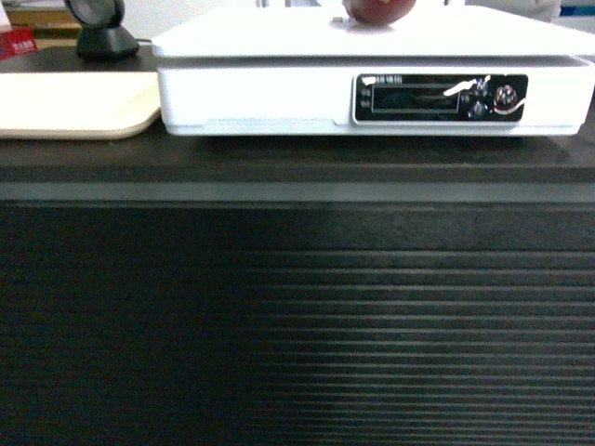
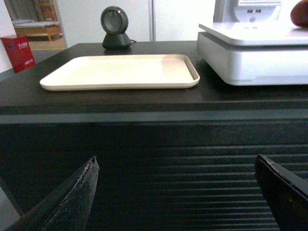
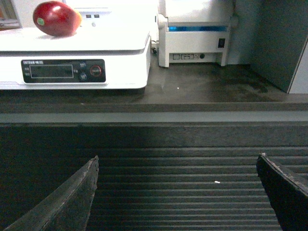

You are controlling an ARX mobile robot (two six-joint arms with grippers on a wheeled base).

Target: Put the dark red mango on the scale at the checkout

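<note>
beige tray (image 2: 120, 71) at 9 o'clock of the scale (image 1: 372, 84) on checkout (image 1: 297, 307). dark red mango (image 3: 56, 18) sits on scale top, 12 o'clock end. left gripper (image 2: 178, 192) & right gripper (image 3: 178, 192): both w/ jaws apart, empty, low facing counter front.

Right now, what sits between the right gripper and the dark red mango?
In the right wrist view, the open right gripper hangs before the checkout front. Between it and the dark red mango lie the counter edge and the scale front panel.
</note>
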